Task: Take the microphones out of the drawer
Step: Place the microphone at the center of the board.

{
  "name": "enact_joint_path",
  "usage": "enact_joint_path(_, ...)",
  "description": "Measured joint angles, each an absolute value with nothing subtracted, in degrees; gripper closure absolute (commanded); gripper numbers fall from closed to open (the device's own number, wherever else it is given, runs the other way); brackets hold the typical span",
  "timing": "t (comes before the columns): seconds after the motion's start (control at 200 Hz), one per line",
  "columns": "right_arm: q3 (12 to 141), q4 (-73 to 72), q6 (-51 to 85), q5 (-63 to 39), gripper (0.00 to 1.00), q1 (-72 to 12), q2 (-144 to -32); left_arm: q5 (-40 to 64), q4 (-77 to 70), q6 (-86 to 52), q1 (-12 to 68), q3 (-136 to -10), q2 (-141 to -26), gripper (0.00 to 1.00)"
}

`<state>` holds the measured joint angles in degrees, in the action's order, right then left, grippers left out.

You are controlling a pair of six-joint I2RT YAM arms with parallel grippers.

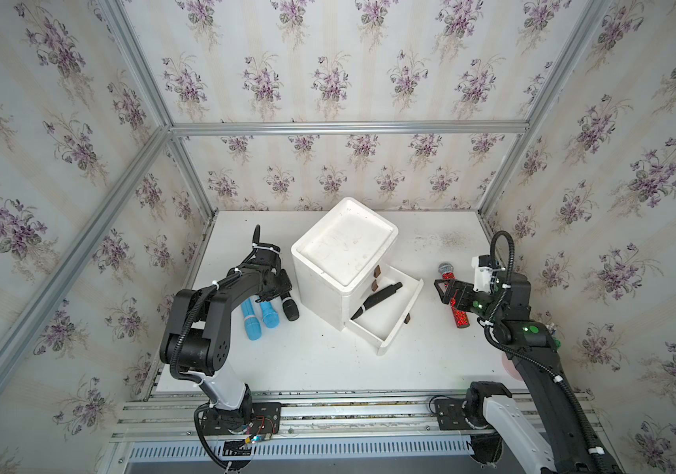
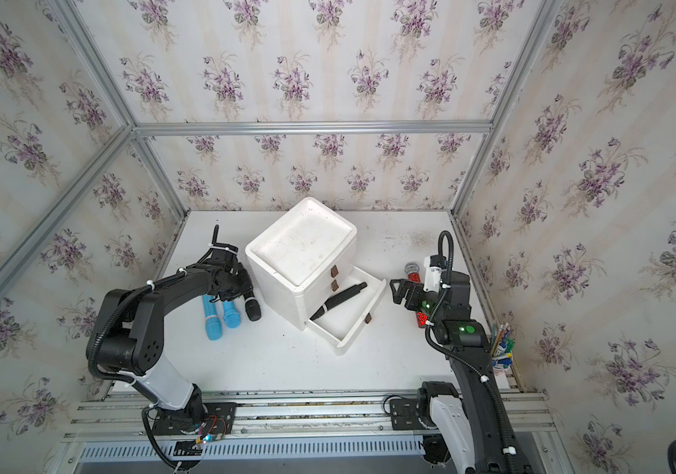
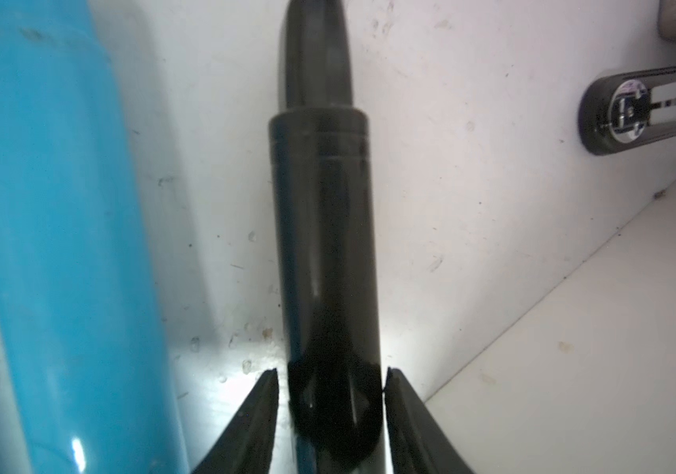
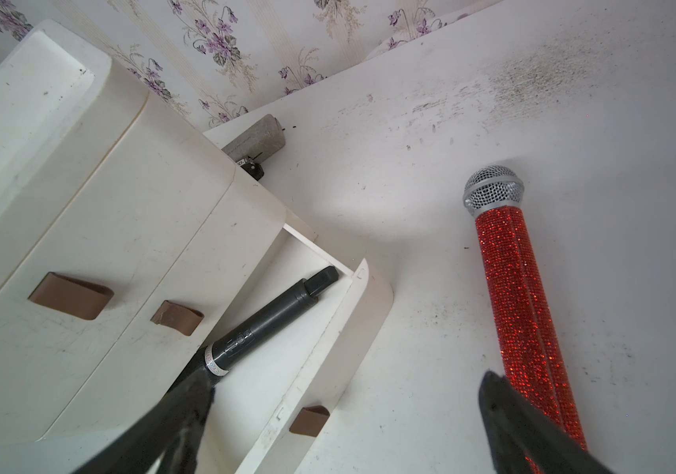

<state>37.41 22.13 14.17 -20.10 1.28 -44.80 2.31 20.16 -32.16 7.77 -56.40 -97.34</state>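
Left gripper (image 3: 330,379): jaws slightly apart, straddling black microphone (image 3: 324,246); sliver of light on one side, so not clamped. Blue microphone (image 3: 53,246) just beside one jaw. Careless lift could nudge either and set it rolling.

Right gripper (image 4: 346,385): jaws wide apart, empty. Task's dark grey microphone (image 4: 262,320) lies diagonally in open bottom drawer (image 4: 369,287), beside one jaw. Red glitter microphone (image 4: 512,279) beneath other jaw.

Risks: grabbing red one by mistake; finger catching drawer front and shoving cabinet (image 1: 344,242); round handle slipping.
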Motion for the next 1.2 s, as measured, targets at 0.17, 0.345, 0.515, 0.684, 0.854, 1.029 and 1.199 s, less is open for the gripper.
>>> enact_joint_path(0.17,37.41,22.13,14.17,-20.08,0.00,1.28,-45.01,1.83,20.10,-32.18,7.90,-56.49,-96.97,0.39)
enact_joint_path(0.345,37.41,22.13,14.17,-20.10,0.00,1.28,-45.06,1.83,20.34,-32.08,7.90,-56.84,-93.08,0.23)
enact_joint_path(0.515,37.41,22.13,14.17,-20.10,0.00,1.28,-45.06,2.22,20.93,-30.83,7.90,-58.17,-86.02,0.06)
enact_joint_path(0.684,37.41,22.15,14.20,-20.10,0.00,1.28,-45.19,1.93,25.28,-28.42,7.90,-61.84,-76.90,0.01)
enact_joint_path(0.854,37.41,22.13,14.20,-20.14,0.00,1.28,-45.25,0.05,29.93,-25.17,7.90,-66.81,-69.63,0.01)
enact_joint_path(1.029,37.41,22.15,14.22,-20.32,0.00,1.28,-45.28,4.58,32.62,-20.18,8.29,-73.14,-66.98,0.01)
enact_joint_path(1.199,37.41,22.15,14.26,-20.40,0.00,1.28,-45.32,10.98,36.99,-14.33,13.41,-80.84,-68.79,0.01)
